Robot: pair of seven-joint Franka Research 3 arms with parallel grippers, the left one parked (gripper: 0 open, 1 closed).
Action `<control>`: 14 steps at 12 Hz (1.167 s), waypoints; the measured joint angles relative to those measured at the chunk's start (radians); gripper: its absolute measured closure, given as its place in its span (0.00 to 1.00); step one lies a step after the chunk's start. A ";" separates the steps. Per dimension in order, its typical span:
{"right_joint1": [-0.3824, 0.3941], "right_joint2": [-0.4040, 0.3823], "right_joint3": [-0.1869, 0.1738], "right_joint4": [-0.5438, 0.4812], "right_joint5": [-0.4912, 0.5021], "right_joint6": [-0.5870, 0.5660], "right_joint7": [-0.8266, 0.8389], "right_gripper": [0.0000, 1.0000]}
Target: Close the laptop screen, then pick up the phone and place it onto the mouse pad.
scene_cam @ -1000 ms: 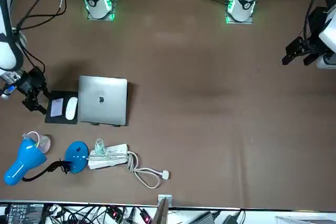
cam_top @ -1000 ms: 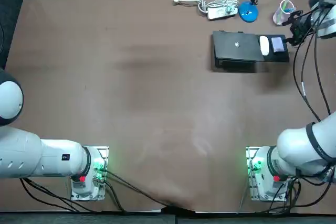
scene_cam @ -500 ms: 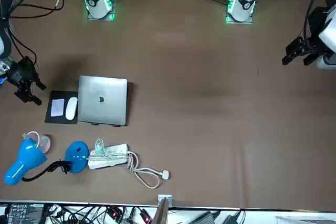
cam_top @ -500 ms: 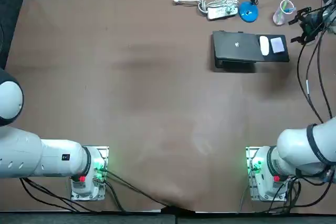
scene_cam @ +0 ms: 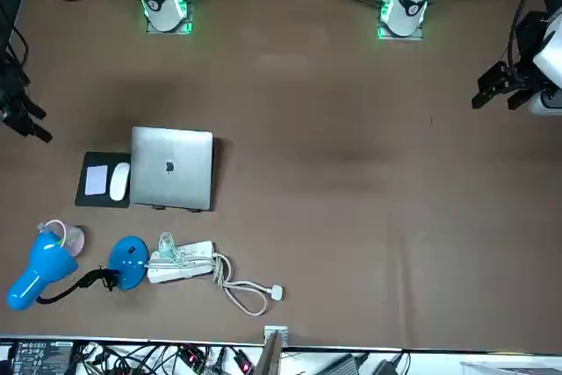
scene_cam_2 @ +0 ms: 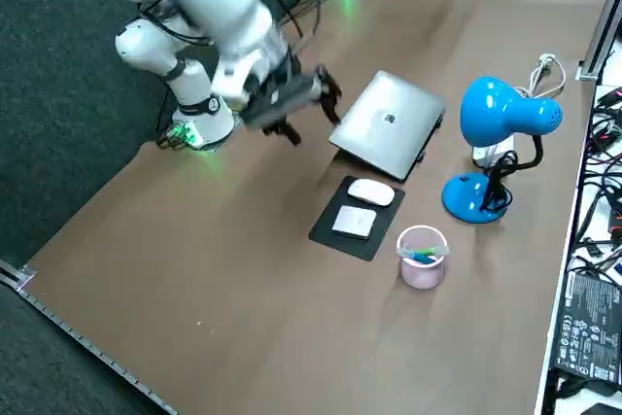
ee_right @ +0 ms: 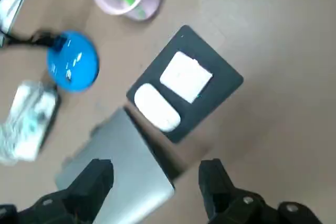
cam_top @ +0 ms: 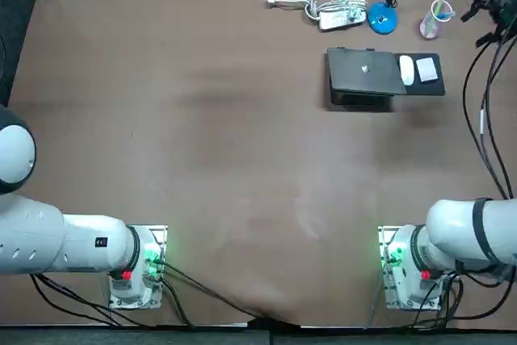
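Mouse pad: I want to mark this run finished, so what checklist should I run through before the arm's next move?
1. Laptop lid shut flat: ok.
2. Phone lying on the mouse pad: ok.
3. Phone fully inside the pad's edges, beside the mouse, not on it: ok.
4. Right gripper open and empty: ok.
5. Right gripper raised, touching neither pad nor laptop: ok.
6. Cup near the pad upright: ok.
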 joint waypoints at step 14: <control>0.219 -0.036 0.108 0.403 -0.246 -0.428 -0.394 0.00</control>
